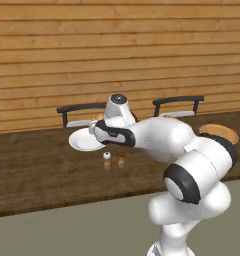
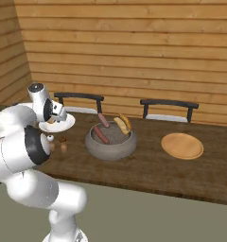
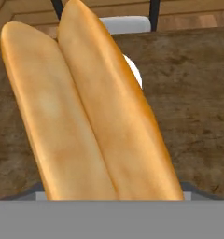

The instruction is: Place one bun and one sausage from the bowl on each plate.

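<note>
A golden bun (image 3: 86, 116) looms very close in the hand view, lying between my fingers and hiding them. My gripper (image 2: 52, 120) is shut on it and hangs low over the white plate (image 2: 63, 125) at the table's left, with a sliver of that plate (image 3: 135, 73) peeking from behind the bun. The grey bowl (image 2: 110, 146) stands mid-table with a second bun (image 2: 121, 124) and two sausages (image 2: 101, 134) in it. The tan wooden plate (image 2: 182, 145) lies bare at the right. From the left base, the gripper (image 1: 97, 126) sits above the white plate (image 1: 82, 142).
Two small shakers (image 2: 50, 138) (image 2: 62, 140) stand just in front of the white plate. Two dark chairs (image 2: 80, 97) (image 2: 170, 104) are pushed up to the table's far edge, against a wooden plank wall.
</note>
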Motion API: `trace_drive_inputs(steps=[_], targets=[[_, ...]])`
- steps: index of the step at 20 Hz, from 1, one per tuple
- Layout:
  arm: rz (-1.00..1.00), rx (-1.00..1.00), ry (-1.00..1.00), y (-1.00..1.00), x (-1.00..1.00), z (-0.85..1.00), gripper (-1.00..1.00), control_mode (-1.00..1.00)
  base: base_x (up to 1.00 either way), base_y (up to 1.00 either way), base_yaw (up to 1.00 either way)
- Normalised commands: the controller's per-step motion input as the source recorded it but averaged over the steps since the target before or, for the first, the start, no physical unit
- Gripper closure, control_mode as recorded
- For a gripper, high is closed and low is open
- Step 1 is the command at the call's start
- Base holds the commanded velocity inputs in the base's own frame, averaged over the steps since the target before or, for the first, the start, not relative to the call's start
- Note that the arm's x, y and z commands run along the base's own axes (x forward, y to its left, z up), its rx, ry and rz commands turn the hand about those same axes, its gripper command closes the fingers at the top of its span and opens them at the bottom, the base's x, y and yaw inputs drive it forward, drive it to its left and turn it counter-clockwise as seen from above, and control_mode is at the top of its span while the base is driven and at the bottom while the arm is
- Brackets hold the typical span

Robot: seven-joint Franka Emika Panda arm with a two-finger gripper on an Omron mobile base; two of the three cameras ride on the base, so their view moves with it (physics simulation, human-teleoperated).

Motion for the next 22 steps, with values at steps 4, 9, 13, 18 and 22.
trace_drive_inputs(steps=[4, 9, 13, 18, 22], targets=[[-0.08, -0.06, 0.00, 0.58, 0.58, -0.69, 1.00, -1.00, 0.00, 0.00, 0.00], [-0.08, 0.00, 0.00, 0.33, 0.69, -0.43, 1.00, -1.00, 0.00, 0.00, 0.00], [-0.08, 0.00, 0.00, 0.23, 0.73, -0.15, -1.00, -1.00, 0.00, 0.00, 0.00], [-0.01, 0.00, 0.02, 0.02, 0.05, 0.03, -1.00, -1.00, 0.00, 0.00, 0.00], [-0.03, 0.00, 0.01, 0.00, 0.00, 0.58, -1.00, -1.00, 0.00, 0.00, 0.00]])
